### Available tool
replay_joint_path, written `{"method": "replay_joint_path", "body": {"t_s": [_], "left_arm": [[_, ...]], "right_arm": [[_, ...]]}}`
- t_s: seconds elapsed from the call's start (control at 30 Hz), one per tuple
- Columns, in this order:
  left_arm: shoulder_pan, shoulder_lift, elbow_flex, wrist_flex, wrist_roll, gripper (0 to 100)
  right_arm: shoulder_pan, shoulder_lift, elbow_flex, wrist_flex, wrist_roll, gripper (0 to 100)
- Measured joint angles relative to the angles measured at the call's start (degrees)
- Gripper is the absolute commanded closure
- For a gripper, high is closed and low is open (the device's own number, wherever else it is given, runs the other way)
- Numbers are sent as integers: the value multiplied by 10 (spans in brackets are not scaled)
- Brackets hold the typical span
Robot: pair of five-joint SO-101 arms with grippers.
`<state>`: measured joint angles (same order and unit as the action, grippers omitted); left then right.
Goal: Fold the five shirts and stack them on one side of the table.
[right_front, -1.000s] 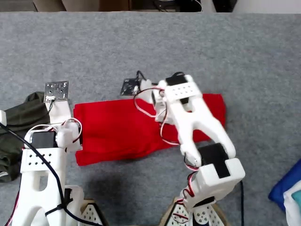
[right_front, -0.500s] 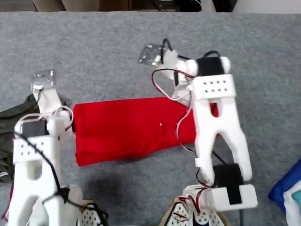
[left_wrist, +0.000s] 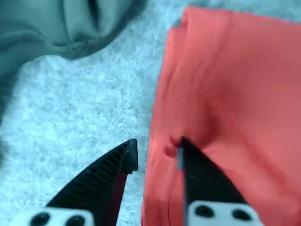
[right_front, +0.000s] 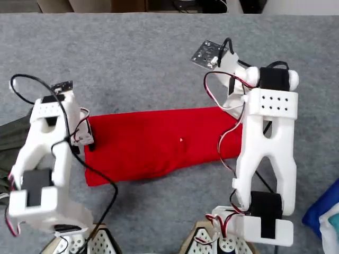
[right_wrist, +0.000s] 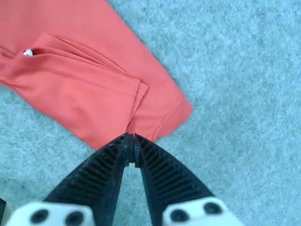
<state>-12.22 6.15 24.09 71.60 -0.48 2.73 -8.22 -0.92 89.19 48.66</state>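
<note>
A grey felt worktop (right_front: 159, 53) carries a folded red shirt (right_front: 159, 143) at its middle. The left claw (left_wrist: 156, 150) is spread open astride one end of the red shirt, with one finger on the cloth. The right claw (right_wrist: 130, 141) is pinched closed just at the corner of the shirt's other end. A dark green shirt (left_wrist: 61, 23) lies near the end by the left claw.

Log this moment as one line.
left gripper open, straddling red shirt edge | right gripper shut at its opposite end
</note>
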Motion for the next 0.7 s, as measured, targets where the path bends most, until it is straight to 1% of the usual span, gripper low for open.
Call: {"method": "replay_joint_path", "body": {"t_s": [0.13,0.33,0.47,0.53,0.67,0.7], "left_arm": [[-11,49,-44,11,1,780],[-36,81,-69,14,-33,780],[-36,99,-78,14,-46,785],[-37,108,-84,15,-46,830],[-34,131,-92,16,-46,969],[-34,134,-93,16,-46,987]], "right_arm": [[3,0,0,0,3,993],[3,0,0,0,20,993],[3,0,0,0,22,993],[3,0,0,0,22,993],[3,0,0,0,22,993],[3,0,0,0,22,993]]}}
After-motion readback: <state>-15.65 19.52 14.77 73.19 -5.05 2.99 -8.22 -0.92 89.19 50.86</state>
